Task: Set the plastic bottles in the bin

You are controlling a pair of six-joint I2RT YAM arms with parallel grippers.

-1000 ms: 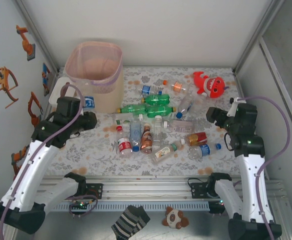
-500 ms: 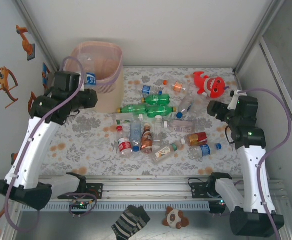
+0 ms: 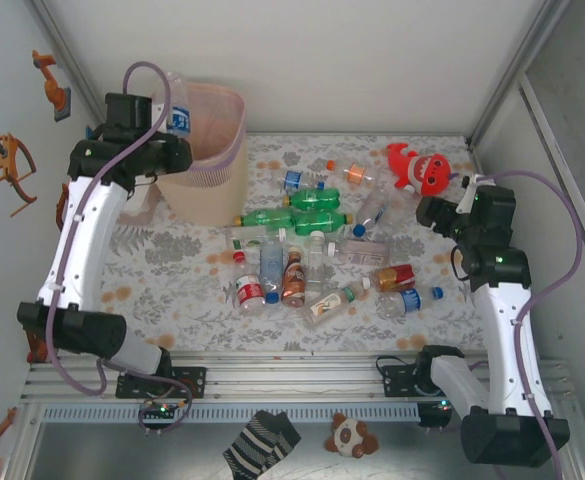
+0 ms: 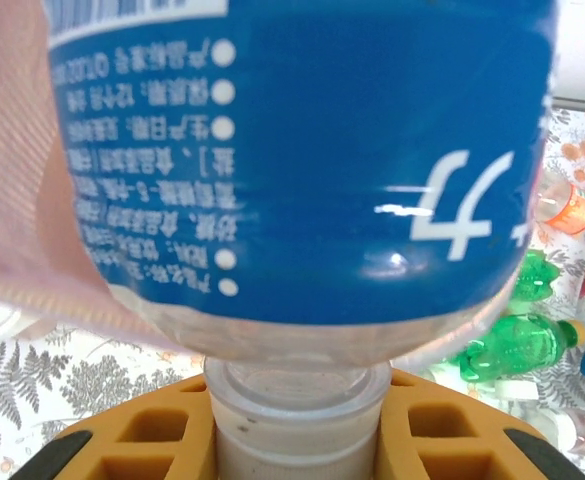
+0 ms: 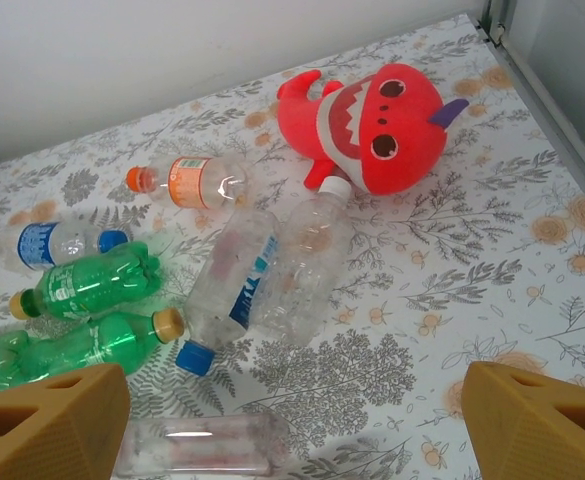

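My left gripper is shut on the neck of a clear plastic bottle with a blue label, holding it over the left rim of the pale pink bin. In the left wrist view the bottle fills the picture, its neck between the orange fingers, with the bin's wall at left. Several plastic bottles lie on the table's middle: green ones, a brown one. My right gripper hangs open above a clear blue-capped bottle and another clear bottle.
A red plush toy lies at the back right, touching a white-capped bottle. An orange-labelled bottle lies behind the green ones. Enclosure walls close in both sides. A striped sock lies below the front rail.
My left arm has lifted the blue-labelled bottle from in front of the bin up and back to above its rim. The right arm has barely moved.
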